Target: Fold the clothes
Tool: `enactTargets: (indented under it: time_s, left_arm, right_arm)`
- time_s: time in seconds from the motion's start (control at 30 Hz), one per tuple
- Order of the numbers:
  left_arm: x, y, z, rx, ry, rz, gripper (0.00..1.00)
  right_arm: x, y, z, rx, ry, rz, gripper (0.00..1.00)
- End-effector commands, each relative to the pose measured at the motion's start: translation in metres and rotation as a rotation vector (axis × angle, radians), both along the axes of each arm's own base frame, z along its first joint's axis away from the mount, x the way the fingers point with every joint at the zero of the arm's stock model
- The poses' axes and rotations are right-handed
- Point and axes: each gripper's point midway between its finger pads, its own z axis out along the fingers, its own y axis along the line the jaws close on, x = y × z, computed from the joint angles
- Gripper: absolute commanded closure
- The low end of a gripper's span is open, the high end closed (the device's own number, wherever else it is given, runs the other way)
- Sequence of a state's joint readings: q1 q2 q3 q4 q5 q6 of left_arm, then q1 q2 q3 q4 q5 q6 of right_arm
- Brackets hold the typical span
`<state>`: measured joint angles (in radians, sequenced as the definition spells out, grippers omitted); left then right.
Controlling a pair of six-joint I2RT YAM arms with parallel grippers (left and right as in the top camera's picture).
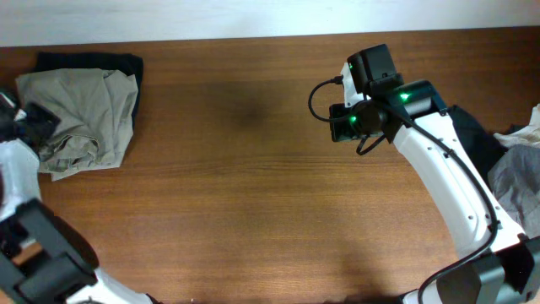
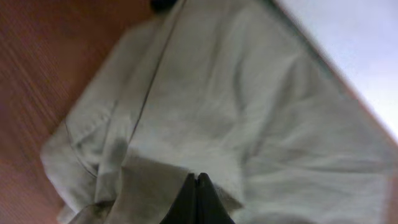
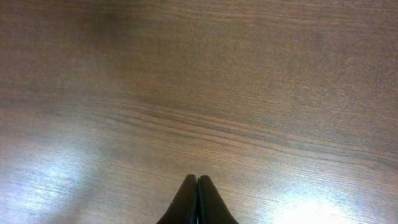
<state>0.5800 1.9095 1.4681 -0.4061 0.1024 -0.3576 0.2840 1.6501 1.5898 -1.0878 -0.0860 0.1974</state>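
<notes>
The pale khaki-olive shorts point(image 1: 84, 114) lie bunched and folded at the table's far left, on top of a black garment point(image 1: 93, 61). My left gripper point(image 1: 38, 120) is at the shorts' left edge. In the left wrist view its jaws point(image 2: 196, 178) are shut, with the tips just over the khaki fabric point(image 2: 249, 106); no cloth shows between them. My right gripper point(image 1: 342, 125) hovers over bare wood right of centre. Its jaws point(image 3: 197, 179) are shut and empty.
A pile of other clothes lies at the right edge: a black garment point(image 1: 474, 139), grey-white fabric point(image 1: 516, 181) and a pale piece point(image 1: 527, 131). The brown wooden table point(image 1: 253, 194) ends at a white wall along the back.
</notes>
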Motion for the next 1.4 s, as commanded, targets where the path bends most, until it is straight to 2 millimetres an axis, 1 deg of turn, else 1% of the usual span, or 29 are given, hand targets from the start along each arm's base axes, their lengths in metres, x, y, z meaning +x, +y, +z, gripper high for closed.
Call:
enactTargets:
  time_s: [0.0, 0.07, 0.13, 0.17, 0.27, 0.33, 0.4, 0.47, 0.57, 0.6, 0.7, 0.73, 0.83, 0.87, 0.9, 0.93, 0.97, 1.0, 1.07, 1.13, 1.2, 1.27, 1.3, 1.37]
  left_arm:
    - [-0.001, -0.004, -0.043, -0.051, 0.069, -0.03, 0.99]
    - [-0.005, -0.005, -0.064, -0.081, 0.114, -0.027, 0.99]
    - [-0.014, -0.005, -0.078, -0.094, 0.166, -0.011, 0.99]
    - [-0.018, -0.003, -0.082, -0.087, 0.19, 0.002, 0.99]
    - [-0.035, 0.007, -0.087, -0.041, 0.272, 0.057, 0.99]
    - [-0.048, 0.012, -0.091, -0.002, 0.339, 0.07, 0.99]
    - [-0.058, 0.016, -0.092, 0.022, 0.385, 0.081, 0.99]
    - [-0.061, 0.017, -0.093, 0.031, 0.399, 0.09, 0.99]
    - [-0.052, 0.013, -0.083, 0.011, 0.353, 0.066, 0.99]
    - [-0.045, 0.009, -0.073, -0.005, 0.314, 0.046, 0.99]
    - [-0.026, 0.006, -0.023, 0.008, 0.173, 0.008, 0.99]
    - [-0.021, 0.007, -0.002, 0.031, 0.127, 0.004, 0.99]
    - [-0.012, 0.01, 0.076, 0.16, -0.039, -0.005, 0.99]
    - [-0.008, 0.01, 0.096, 0.219, -0.078, -0.034, 0.99]
    - [-0.004, 0.008, 0.109, 0.271, -0.098, -0.067, 0.99]
    - [0.001, 0.005, 0.116, 0.322, -0.105, -0.109, 0.99]
    - [0.007, 0.0, 0.119, 0.378, -0.095, -0.168, 0.99]
    - [0.012, -0.006, 0.115, 0.424, -0.067, -0.233, 0.99]
    - [0.022, -0.018, 0.099, 0.468, -0.011, -0.335, 0.99]
    - [0.033, -0.027, 0.075, 0.486, 0.044, -0.408, 0.99]
    - [0.038, -0.027, 0.049, 0.466, 0.092, -0.416, 0.99]
    - [0.04, -0.029, 0.013, 0.42, 0.151, -0.436, 0.99]
    - [0.04, -0.029, 0.003, 0.406, 0.167, -0.44, 1.0]
    - [0.039, -0.026, -0.012, 0.395, 0.198, -0.427, 1.0]
  right_arm:
    - [0.002, 0.001, 0.016, 0.002, -0.049, 0.008, 0.96]
    - [0.002, 0.0, 0.016, 0.002, -0.049, 0.008, 0.96]
    - [0.002, 0.0, 0.016, 0.002, -0.049, 0.008, 0.96]
    - [0.002, 0.0, 0.016, 0.002, -0.049, 0.008, 0.96]
    - [0.002, 0.0, 0.016, 0.002, -0.049, 0.008, 0.96]
    - [0.002, 0.001, 0.016, 0.002, -0.049, 0.008, 0.96]
    - [0.002, 0.001, 0.016, 0.002, -0.049, 0.008, 0.96]
    - [0.002, 0.0, 0.016, 0.002, -0.048, 0.008, 0.96]
    - [0.002, 0.0, 0.016, 0.002, -0.048, 0.008, 0.96]
    - [0.002, 0.0, 0.016, 0.002, -0.048, 0.008, 0.96]
    - [0.002, 0.0, 0.016, 0.002, -0.048, 0.008, 0.96]
    - [0.002, 0.0, 0.016, 0.002, -0.048, 0.008, 0.96]
    - [0.002, 0.0, 0.016, 0.002, -0.049, 0.008, 0.96]
    - [0.002, 0.0, 0.016, 0.002, -0.049, 0.008, 0.96]
    - [0.002, 0.0, 0.016, 0.002, -0.049, 0.008, 0.96]
    - [0.002, 0.0, 0.016, 0.002, -0.049, 0.008, 0.96]
    - [0.002, 0.0, 0.016, 0.002, -0.049, 0.008, 0.96]
    - [0.002, 0.0, 0.016, 0.002, -0.049, 0.008, 0.96]
    - [0.002, 0.0, 0.016, 0.002, -0.049, 0.008, 0.96]
    - [0.002, 0.0, 0.016, 0.002, -0.049, 0.008, 0.96]
    - [0.002, 0.0, 0.016, 0.002, -0.047, 0.008, 0.96]
    - [0.001, 0.0, 0.016, 0.001, -0.045, 0.008, 0.96]
    - [0.001, 0.0, 0.016, 0.001, -0.045, 0.008, 0.96]
    - [0.001, 0.0, 0.016, 0.001, -0.045, 0.008, 0.96]
